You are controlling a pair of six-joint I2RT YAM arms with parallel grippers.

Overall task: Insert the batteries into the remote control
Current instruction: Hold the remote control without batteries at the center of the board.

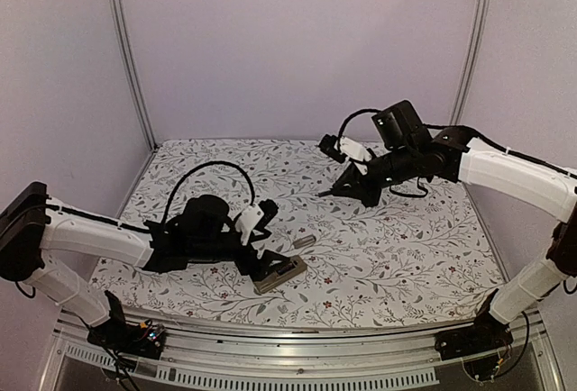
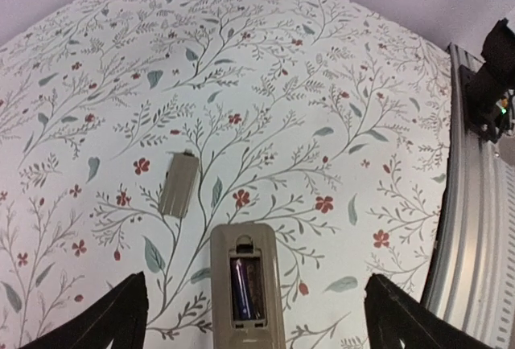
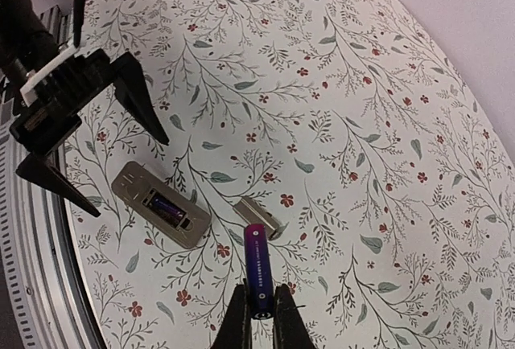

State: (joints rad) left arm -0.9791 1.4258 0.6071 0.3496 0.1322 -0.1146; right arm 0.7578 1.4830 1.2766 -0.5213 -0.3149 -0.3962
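Note:
The remote control (image 2: 241, 246) lies back-up on the flowered cloth, its battery recess uncovered, with one purple battery (image 2: 241, 288) in the left slot. My left gripper (image 2: 257, 321) hovers over it, open wide, one finger on each side and touching nothing. From above, the remote control (image 1: 279, 272) lies just right of the left gripper (image 1: 260, 240). My right gripper (image 3: 259, 313) is shut on the second battery (image 3: 257, 264), held in the air well above the cloth. In the top view the right gripper (image 1: 330, 190) hangs over the table's far middle.
The small grey cover piece (image 2: 179, 184) lies flat beside the remote's far end; it shows as the cover piece (image 3: 262, 215) under the held battery. A metal rail (image 2: 467, 228) runs along the table's near edge. Walls close the back and sides.

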